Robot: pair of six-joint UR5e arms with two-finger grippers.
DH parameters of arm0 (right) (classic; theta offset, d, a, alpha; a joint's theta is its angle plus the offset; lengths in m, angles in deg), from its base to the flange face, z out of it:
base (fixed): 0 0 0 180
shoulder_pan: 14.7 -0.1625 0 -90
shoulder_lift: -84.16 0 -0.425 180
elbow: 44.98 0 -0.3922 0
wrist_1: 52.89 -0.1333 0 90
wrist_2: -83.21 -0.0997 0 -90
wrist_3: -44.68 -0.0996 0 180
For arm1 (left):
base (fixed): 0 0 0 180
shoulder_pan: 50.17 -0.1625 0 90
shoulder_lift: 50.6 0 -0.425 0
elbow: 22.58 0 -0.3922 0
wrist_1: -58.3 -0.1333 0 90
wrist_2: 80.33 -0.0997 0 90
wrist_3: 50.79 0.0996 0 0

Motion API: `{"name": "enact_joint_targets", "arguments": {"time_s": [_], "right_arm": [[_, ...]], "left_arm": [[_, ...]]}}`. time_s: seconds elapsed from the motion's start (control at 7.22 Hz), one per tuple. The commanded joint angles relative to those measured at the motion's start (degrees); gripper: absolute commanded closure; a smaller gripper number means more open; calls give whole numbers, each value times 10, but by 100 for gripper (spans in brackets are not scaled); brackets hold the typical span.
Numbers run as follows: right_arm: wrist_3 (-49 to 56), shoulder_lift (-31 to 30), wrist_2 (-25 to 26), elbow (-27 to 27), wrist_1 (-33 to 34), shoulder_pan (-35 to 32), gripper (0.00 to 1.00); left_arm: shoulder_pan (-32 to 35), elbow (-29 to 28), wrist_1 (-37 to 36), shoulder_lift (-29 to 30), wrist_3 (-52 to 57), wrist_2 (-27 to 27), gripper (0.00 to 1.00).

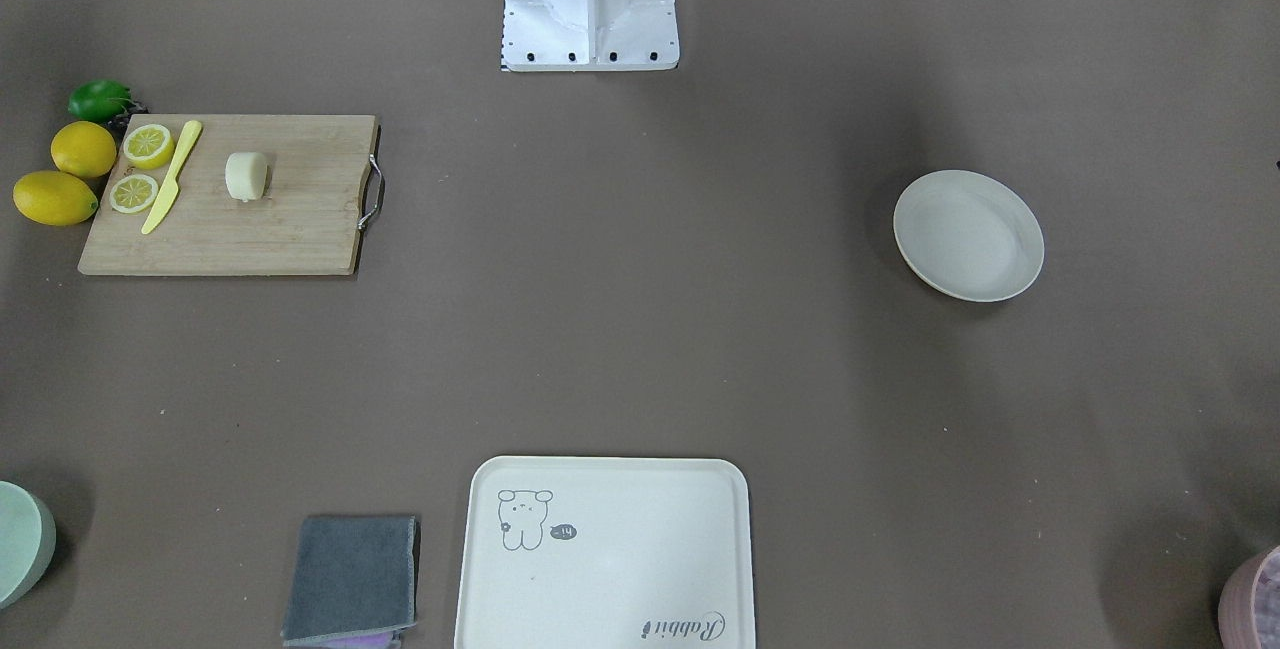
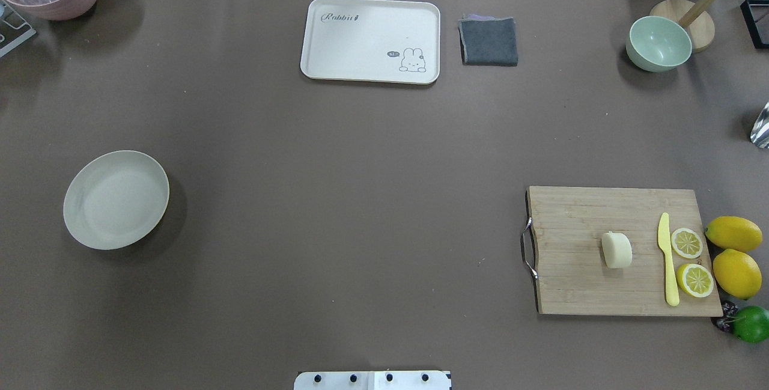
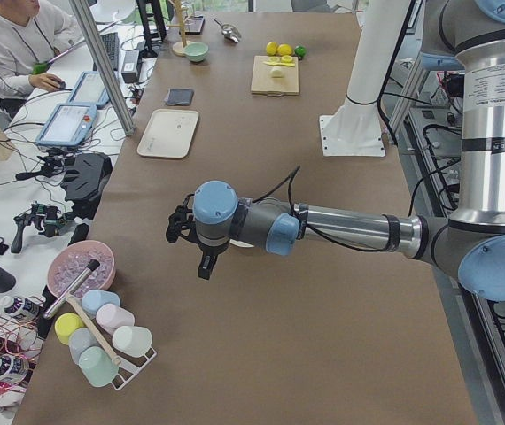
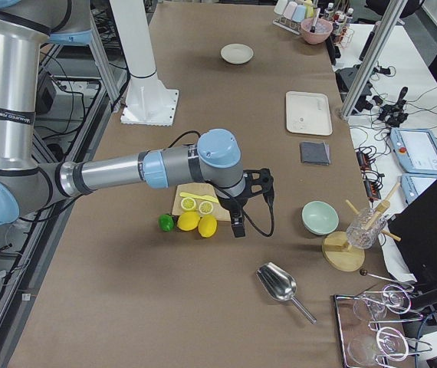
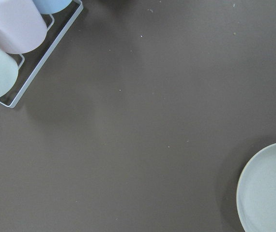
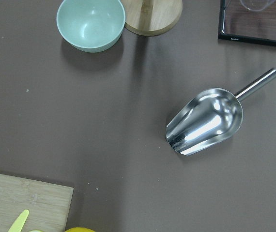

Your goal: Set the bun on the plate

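Tray [image 1: 640, 549] at near edge. Bun [image 1: 246, 176] on cutting board [image 1: 290, 229], well apart from plate [image 1: 968, 235]. Left gripper [image 3: 205, 266] and right gripper [image 4: 238, 227] hover above table; both are wide open.

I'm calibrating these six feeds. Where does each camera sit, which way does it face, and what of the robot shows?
Front-facing: across the table, facing the robot, steeply down; only its base shows; bun left, plate right.
Overhead: above the table, looking straight down; base edge only; same layout mirrored.
Exterior left: table's end, near left arm, left gripper.
Exterior right: opposite end, near right arm, right gripper.
Left wrist: straight down; plate rim, cups; no robot.
Right wrist: straight down; scoop, green bowl; no robot.
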Motion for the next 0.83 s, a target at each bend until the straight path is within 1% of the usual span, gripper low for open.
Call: {"name": "enact_joint_targets", "arguments": {"time_s": [0.0,0.14,0.28,0.42,0.69], "right_arm": [[-58,-24,-10,6,-69,14,0],[-112,-23,-8,2,-71,54,0],[-145,-23,13,1,-77,96,0],[-193,-23,25,3,-117,129,0],[-283,-28,52,5,-181,203,0]], "left_arm": [[-28,-10,49,-3,-34,3,2],[-69,-10,51,-3,-70,1,2],[-100,-10,78,-4,-107,-7,2],[-127,-12,125,-15,-160,-9,2],[-186,-52,244,-23,-274,-49,3]]}}
